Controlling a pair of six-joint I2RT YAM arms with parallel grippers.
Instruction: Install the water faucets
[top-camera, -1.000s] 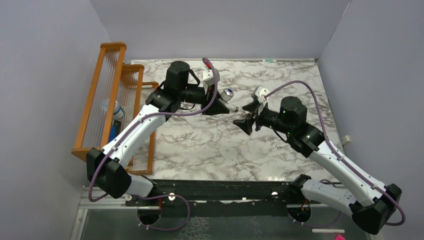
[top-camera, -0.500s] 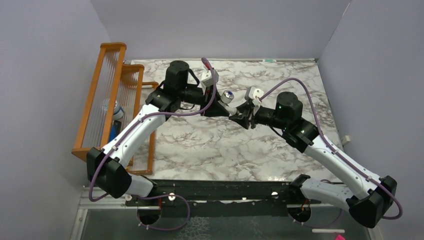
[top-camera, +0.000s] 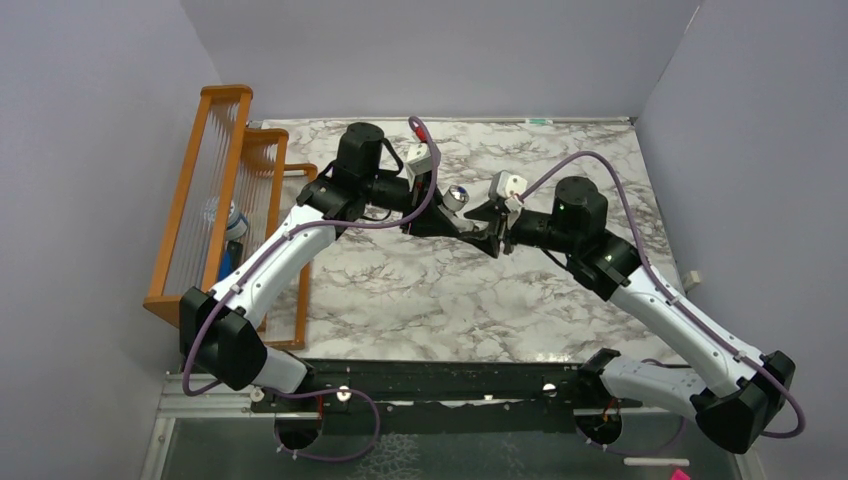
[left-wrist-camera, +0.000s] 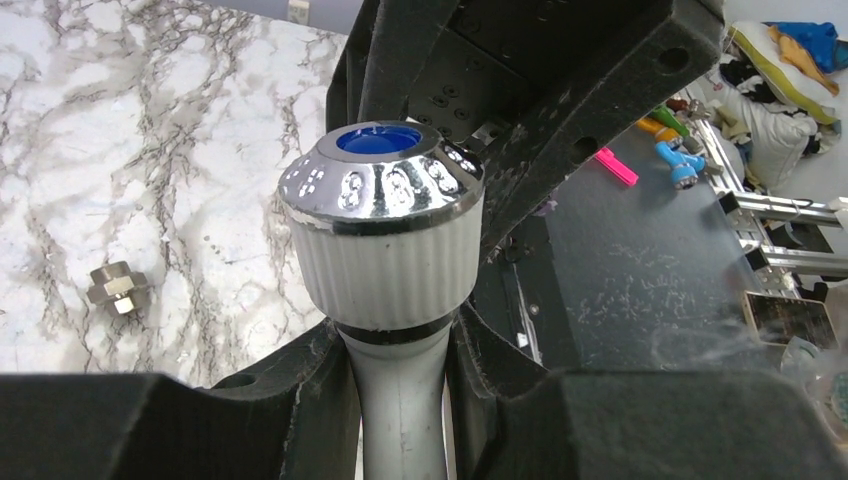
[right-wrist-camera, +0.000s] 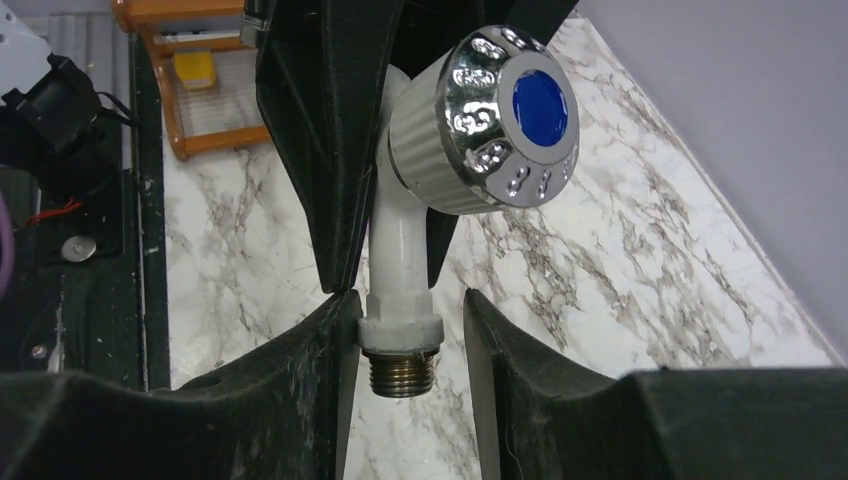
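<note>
Clamping tap (left-wrist-camera: 380, 260) by white stem in left claw (left-wrist-camera: 400, 400); bracketing threaded end with right claw (right-wrist-camera: 402, 340), slightly open, not clamped.

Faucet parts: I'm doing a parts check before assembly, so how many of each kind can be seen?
White tap: 1, clamped in the left gripper
Nut fitting: 1, lying loose on the marble table
Total: 2
A pale item in the wooden rack is too small to identify, so it is not counted.
</note>
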